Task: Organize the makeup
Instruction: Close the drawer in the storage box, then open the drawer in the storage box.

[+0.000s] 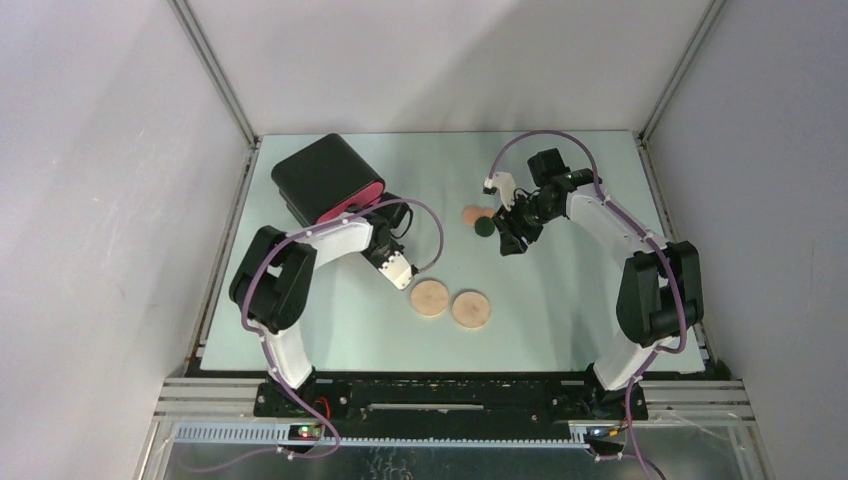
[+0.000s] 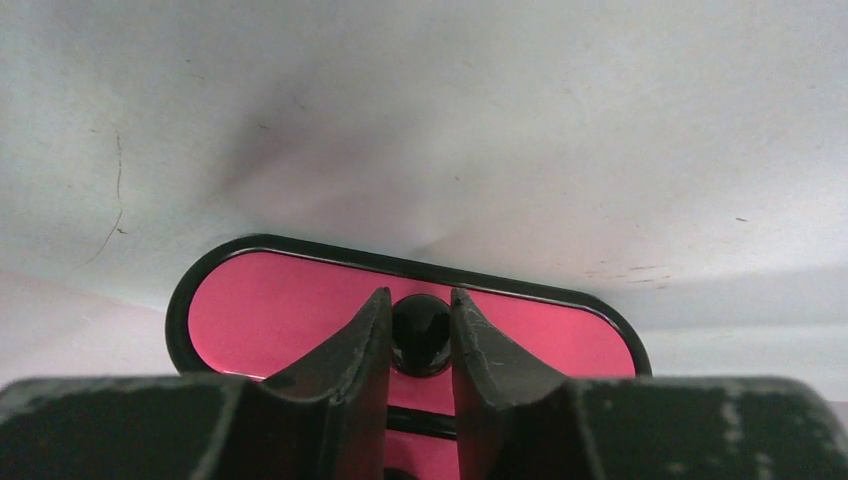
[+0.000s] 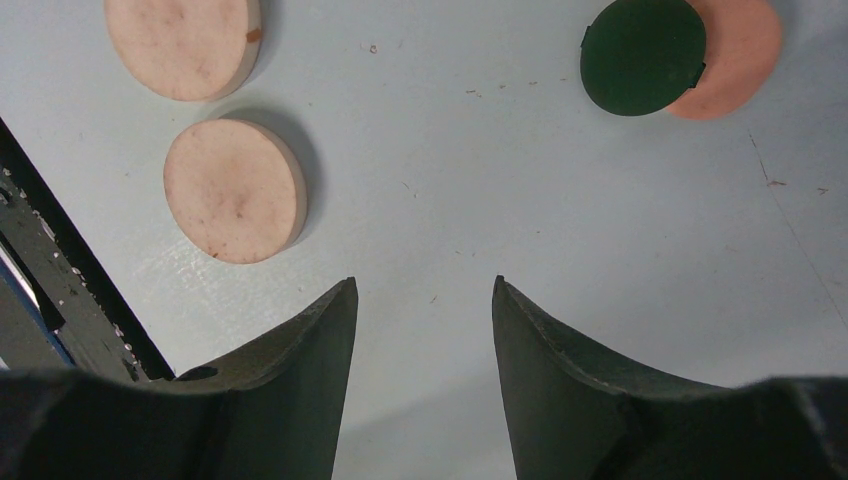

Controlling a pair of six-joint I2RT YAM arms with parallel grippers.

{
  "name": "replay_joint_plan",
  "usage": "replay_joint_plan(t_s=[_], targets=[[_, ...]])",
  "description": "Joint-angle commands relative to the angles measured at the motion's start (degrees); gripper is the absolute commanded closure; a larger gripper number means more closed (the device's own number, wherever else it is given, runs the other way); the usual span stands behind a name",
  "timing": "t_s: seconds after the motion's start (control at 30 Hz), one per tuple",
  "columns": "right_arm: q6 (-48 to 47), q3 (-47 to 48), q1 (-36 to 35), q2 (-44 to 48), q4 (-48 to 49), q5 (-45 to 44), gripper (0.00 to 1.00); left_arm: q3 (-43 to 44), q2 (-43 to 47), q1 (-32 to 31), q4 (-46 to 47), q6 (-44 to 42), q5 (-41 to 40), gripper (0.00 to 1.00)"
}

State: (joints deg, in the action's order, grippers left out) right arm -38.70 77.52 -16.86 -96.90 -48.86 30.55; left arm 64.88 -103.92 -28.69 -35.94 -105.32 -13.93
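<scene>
Five pieces of makeup show on the table [image 1: 560, 300]: two tan discs [image 1: 430, 297] lie just beside each other near the front, not touching; farther back a dark-green round [image 1: 485, 227] rests partly on top of one of two peach rounds [image 1: 473, 213].

Your right gripper [image 3: 420, 290] hovers over bare table with its jaws apart and nothing between them; the rounds are ahead of it to one side, the discs to the other.

Your left gripper [image 2: 420, 295] is at the black box [image 1: 327, 180]; its fingers stand close together with the knob [image 2: 420, 335] of a pink drawer [image 2: 260, 310] between them, and they seem to touch its sides, though the wrist view is too tight to be sure.

Judge the discs stiff, flat and light; they sit low, so take one across its width by the rim, fingertips down at the table; a smooth edge may slip. Lift the green round first, since it rides on a peach one. The knob looks small and glossy; pull it straight out, or it may pop free.
</scene>
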Motion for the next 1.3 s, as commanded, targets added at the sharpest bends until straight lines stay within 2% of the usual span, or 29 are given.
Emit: replay_joint_plan(t_s=[0.0, 0.17, 0.37, 0.53, 0.67, 0.77, 1.17, 1.27], targets=[[-0.82, -0.01, -0.19, 0.05, -0.53, 0.79, 0.39, -0.42, 1.36, 0.39, -0.39, 1.32, -1.57, 0.73], [-0.85, -0.06, -0.19, -0.15, -0.47, 0.80, 0.39, -2.27, 4.93, -1.02, -0.70, 4.29, 3.53, 0.79], [-0.85, -0.03, -0.20, -0.16, -0.52, 0.87, 0.39, -4.90, 7.05, -5.27, 0.09, 9.12, 6.04, 0.87], [-0.85, -0.03, -0.19, -0.22, -0.53, 0.86, 0.39, -6.26, 8.23, -5.94, -0.22, 9.20, 5.53, 0.81], [-0.94, -0.08, -0.19, -0.31, -0.71, 0.96, 0.39, -6.86, 8.48, -5.30, 1.21, 6.72, 2.58, 0.53], [-0.94, -0.04, -0.10, -0.22, -0.74, 0.84, 0.39, -6.46, 8.00, -3.71, 1.92, 3.85, 0.58, 0.44], [-1.08, -0.03, -0.19, -0.61, -0.85, 0.80, 0.39, -2.61, 3.64, 0.53, 1.90, -2.88, -4.86, 0.38], [-1.12, -0.03, -0.19, -0.66, -0.86, 0.75, 0.39, -2.66, 2.51, 0.74, 3.37, -3.93, -7.12, 0.45]])
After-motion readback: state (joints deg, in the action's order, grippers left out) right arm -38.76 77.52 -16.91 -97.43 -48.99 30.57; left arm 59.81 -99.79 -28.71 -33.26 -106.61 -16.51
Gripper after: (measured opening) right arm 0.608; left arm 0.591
